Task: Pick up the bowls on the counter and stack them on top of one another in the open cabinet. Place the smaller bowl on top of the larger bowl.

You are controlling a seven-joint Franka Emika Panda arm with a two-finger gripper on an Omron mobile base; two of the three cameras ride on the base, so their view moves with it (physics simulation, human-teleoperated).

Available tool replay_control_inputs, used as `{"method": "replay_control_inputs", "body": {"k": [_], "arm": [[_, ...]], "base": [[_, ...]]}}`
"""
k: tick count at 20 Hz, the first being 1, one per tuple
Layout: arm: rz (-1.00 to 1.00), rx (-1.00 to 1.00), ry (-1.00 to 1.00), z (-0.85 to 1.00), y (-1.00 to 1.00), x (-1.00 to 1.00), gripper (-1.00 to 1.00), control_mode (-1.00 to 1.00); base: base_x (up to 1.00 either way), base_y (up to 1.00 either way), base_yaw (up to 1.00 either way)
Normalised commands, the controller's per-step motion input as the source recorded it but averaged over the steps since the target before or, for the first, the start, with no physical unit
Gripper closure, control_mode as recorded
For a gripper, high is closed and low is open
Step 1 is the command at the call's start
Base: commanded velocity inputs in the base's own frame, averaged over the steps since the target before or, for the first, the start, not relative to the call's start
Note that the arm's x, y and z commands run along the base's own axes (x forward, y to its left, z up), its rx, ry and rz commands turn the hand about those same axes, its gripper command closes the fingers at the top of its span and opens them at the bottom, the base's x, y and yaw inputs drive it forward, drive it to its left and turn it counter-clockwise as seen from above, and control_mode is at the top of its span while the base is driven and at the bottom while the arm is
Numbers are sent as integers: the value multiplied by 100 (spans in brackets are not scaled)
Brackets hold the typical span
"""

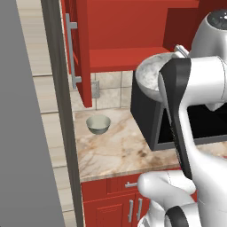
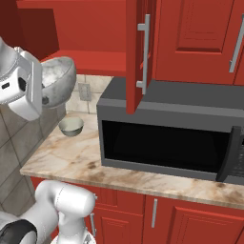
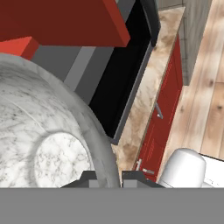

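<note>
The larger bowl [image 1: 150, 74], white-grey marbled, hangs in the air above the microwave's left end, level with the red shelf of the open cabinet [image 1: 126, 57]. My gripper [image 3: 108, 176] is shut on its rim, one finger inside and one outside; in the hand view the larger bowl [image 3: 39, 131] takes up the left half. From the right base view the larger bowl [image 2: 58, 76] sits just behind my white hand. The smaller bowl [image 1: 98, 124], grey-green, stands upright on the counter [image 1: 119, 153] by the back wall; the smaller bowl [image 2: 71, 126] is left of the microwave.
A black microwave [image 2: 167, 136] stands on the counter under the cabinet, its door [image 2: 232, 153] shut, with the handle at the right. The cabinet door [image 1: 80, 48] with its silver bar handle juts out at the left. A tall grey panel [image 1: 22, 133] bounds the counter's left end.
</note>
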Motion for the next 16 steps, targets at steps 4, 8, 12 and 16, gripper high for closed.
{"method": "replay_control_inputs", "body": {"k": [4, 8, 12, 16], "arm": [[1, 0, 0, 42, -8, 20, 100, -100], [1, 0, 0, 34, -6, 27, 100, -100], [1, 1, 0, 25, -3, 26, 100, -100], [1, 0, -2, 11, 0, 26, 100, -100]], "base": [[0, 0, 0], [0, 0, 0], [0, 0, 0], [0, 0, 0]]}}
